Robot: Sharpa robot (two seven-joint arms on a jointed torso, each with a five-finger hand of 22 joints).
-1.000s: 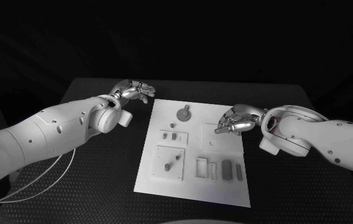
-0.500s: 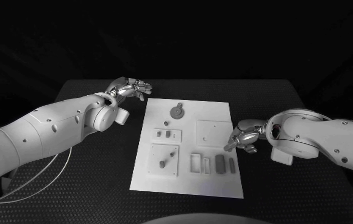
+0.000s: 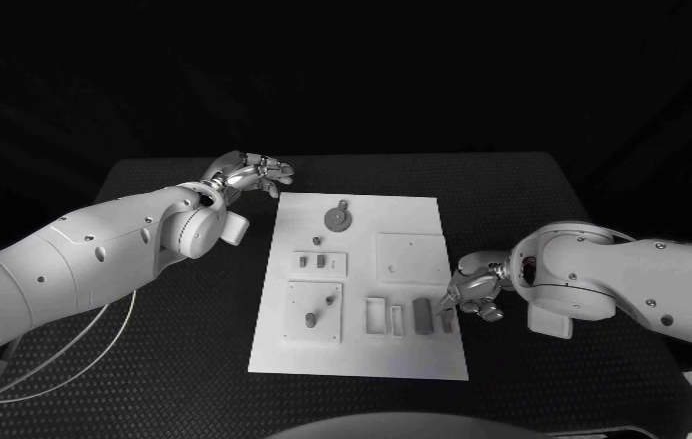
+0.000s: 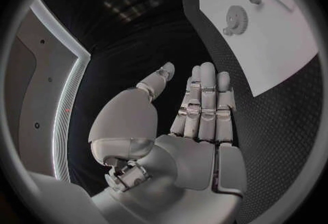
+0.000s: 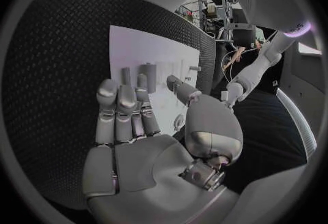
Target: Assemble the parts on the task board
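White and flat, the task board lies in the middle of the black table, a little below the centre of the head view. Small grey parts sit on it: a round toothed piece near its upper edge, two short pieces in a small plate left of centre, a pegged plate at lower left, and a row of upright bars at lower right.

The right hand is at the board's right edge, at lower right of the frame, just beside the last bar of that row. A second ago it hung over the square plate at the board's right; half a second ago it was already at that plate's lower edge. In the right wrist view its fingers lie bent and side by side, the thumb apart, with nothing between them, the bars just beyond the fingertips. I cannot tell whether a fingertip touches the board.

The left hand hovers off the board's upper left corner, over bare table, much as in both earlier frames. In the left wrist view its fingers are pressed together and extended, the thumb standing away, holding nothing; the toothed piece lies well beyond them.
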